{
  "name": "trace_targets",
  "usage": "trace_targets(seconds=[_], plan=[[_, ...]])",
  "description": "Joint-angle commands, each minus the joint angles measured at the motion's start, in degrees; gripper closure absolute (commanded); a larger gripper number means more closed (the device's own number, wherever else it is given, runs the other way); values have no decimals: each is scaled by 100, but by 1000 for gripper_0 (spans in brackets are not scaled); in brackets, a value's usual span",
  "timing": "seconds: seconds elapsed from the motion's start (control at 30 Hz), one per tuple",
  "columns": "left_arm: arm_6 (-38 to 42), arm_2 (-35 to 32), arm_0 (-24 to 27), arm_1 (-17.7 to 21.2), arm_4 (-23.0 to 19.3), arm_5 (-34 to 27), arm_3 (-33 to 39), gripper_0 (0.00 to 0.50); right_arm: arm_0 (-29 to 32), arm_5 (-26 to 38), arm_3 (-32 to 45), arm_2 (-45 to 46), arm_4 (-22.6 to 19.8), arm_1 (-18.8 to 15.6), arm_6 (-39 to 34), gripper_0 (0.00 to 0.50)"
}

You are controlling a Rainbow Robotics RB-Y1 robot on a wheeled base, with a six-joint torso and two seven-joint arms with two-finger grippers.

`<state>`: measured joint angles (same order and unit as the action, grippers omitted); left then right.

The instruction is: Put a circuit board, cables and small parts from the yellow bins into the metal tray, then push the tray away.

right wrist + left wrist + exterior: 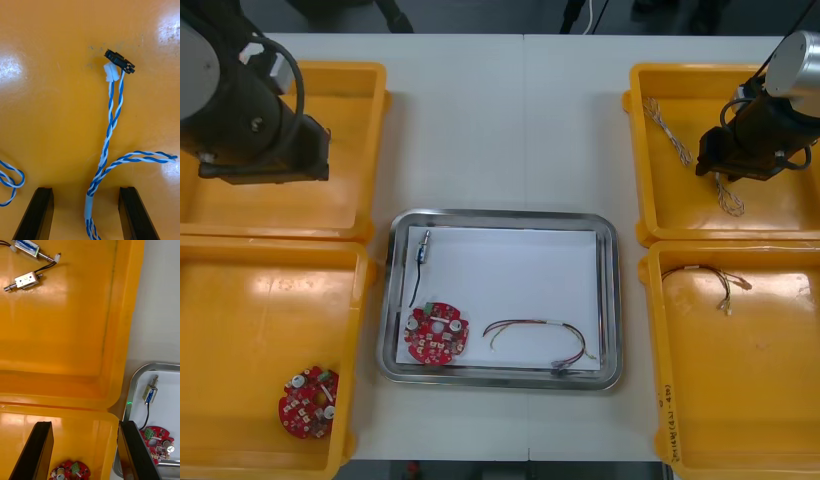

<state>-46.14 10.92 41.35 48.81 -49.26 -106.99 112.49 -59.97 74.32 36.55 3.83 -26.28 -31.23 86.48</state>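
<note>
- Right gripper (86,215): fingers spread wide, clamping nothing, low over the floor of the far right yellow bin (670,205).
- Twisted blue and white cable (111,120): lies on that bin's floor and runs between the two fingers, touching neither. Its black connector (120,62) lies beyond the fingertips.
- Left gripper (86,453): fingers apart, empty, above the seam between the far left bin (350,120) and the near left bin (240,330).
- Two small metal parts (26,279) lie in the far left bin.
- Metal tray (612,300), white inside, sits between the bins. It holds a red circuit board (435,333), a wired metal part (423,250) and a red and yellow cable (540,335).
- Spare circuit board (308,400) lies in the near left bin.
</note>
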Motion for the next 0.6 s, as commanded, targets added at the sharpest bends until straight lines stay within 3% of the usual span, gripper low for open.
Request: trace_targets(seconds=[0.03, 0.27, 0.53, 0.57, 0.6], plan=[[-782, -547, 189, 349, -101, -182, -316, 0, 47, -137, 54, -110, -88, 47, -255, 0], [-1564, -1030, 128, 428, 74, -301, -896, 0, 126, -225, 54, -110, -123, 47, -246, 0], [-2513, -1584, -65, 445, 268, -41, -1502, 0, 152, -225, 54, -110, -123, 47, -237, 0], [-2654, -1663, -109, 445, 303, 20, -1573, 0, 161, -225, 54, -110, -140, 47, -228, 56], [-2768, -1716, -136, 445, 329, 55, -1634, 0, 170, -225, 54, -110, -140, 47, -228, 171]])
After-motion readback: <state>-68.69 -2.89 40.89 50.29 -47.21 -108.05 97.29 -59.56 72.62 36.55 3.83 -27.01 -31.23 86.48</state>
